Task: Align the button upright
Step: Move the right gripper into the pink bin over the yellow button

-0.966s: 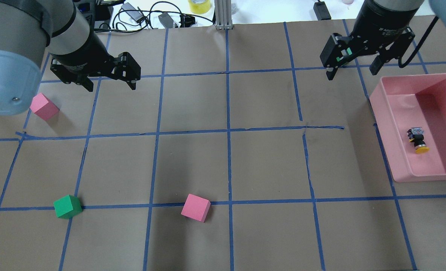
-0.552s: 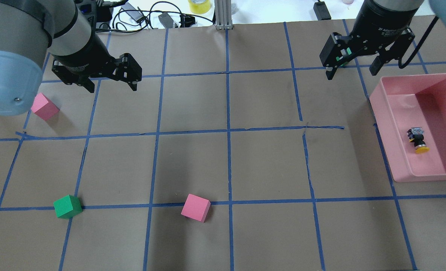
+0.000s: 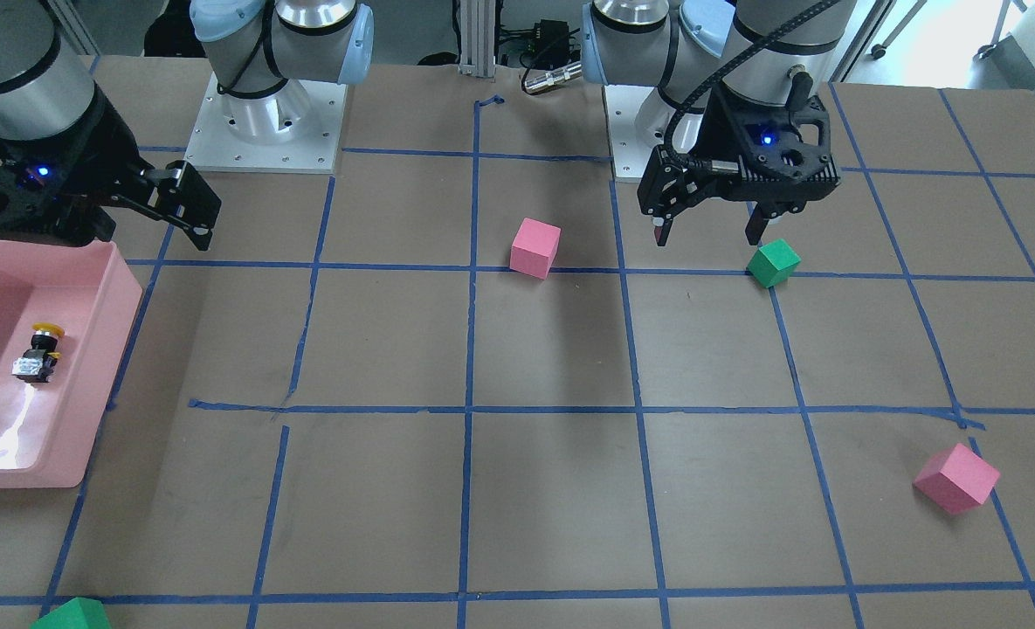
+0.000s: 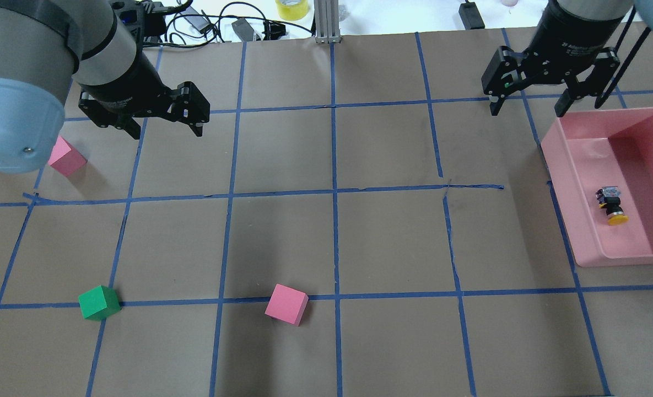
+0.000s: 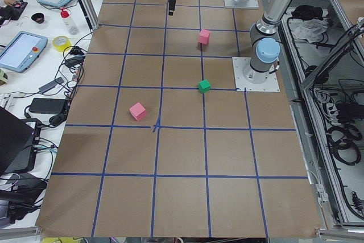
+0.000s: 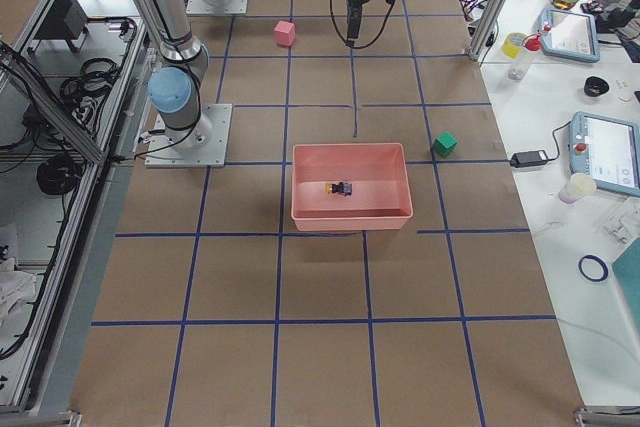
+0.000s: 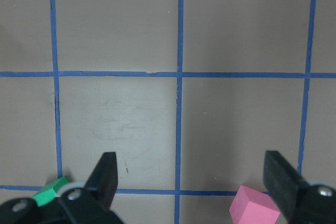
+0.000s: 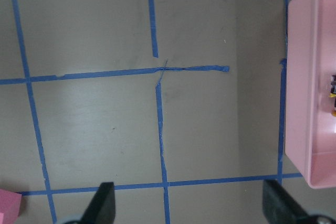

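The button (image 4: 613,205) lies on its side inside the pink bin (image 4: 566,204), yellow cap toward the robot, grey-white block away from it. It also shows in the front view (image 3: 38,352) and the right side view (image 6: 341,188). My right gripper (image 4: 527,110) is open and empty, above the table just beside the bin's far left corner. In its wrist view (image 8: 189,198) the bin (image 8: 304,103) fills the right edge. My left gripper (image 4: 166,131) is open and empty over the far left of the table; its wrist view (image 7: 190,165) shows a pink cube between its fingers, by the right one.
A pink cube (image 4: 66,157) sits under my left arm. Another pink cube (image 4: 286,304) and a green cube (image 4: 99,302) sit near the front. A second green cube (image 6: 445,144) lies beyond the bin. Cables and a tape roll (image 4: 291,8) line the far edge.
My right gripper has moved right, closer to the bin's far corner. My left gripper has barely moved. The button has not moved.
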`<state>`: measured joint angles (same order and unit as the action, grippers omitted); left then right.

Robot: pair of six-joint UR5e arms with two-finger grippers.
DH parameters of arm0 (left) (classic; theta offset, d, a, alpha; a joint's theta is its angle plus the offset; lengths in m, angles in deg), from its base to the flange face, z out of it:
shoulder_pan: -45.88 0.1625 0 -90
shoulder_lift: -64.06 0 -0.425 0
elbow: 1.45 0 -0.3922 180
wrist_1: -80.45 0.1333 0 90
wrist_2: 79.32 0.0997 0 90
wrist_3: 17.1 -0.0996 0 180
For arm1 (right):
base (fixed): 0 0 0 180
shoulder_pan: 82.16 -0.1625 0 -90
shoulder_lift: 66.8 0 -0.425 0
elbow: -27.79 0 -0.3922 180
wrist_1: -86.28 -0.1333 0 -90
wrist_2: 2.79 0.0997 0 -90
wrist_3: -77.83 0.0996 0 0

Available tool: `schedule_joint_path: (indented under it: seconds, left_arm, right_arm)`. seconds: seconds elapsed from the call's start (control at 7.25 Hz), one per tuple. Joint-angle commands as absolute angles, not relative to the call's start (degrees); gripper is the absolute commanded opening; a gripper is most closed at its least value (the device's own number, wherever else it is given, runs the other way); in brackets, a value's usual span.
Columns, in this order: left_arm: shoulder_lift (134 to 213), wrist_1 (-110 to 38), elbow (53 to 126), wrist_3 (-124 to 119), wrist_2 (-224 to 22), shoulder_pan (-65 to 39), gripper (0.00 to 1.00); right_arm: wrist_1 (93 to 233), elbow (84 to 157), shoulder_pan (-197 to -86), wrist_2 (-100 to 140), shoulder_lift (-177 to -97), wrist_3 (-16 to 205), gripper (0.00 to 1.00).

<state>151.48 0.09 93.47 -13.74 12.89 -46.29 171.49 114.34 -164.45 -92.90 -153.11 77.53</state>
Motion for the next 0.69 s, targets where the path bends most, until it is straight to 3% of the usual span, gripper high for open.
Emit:
schedule_joint_path:
  seconds: [0.0,0.28,0.55]
  left_arm:
    - [151.17,0.03,93.56,-13.76,12.97,-46.41,1.00]
    - [152.04,0.21,93.39,-14.38,12.71,-46.32,1.00]
    - [152.65,0.30,93.39,-14.73,12.88,-45.10,1.00]
  right_arm:
    - [173.89,117.51,-154.03,-92.53,-152.41,71.82,1.00]
    - [185.26,121.02,-146.18,-92.79,-148.91,53.73,1.00]
    - [194.69,124.54,-143.25,-93.83,-143.74,49.10,1.00]
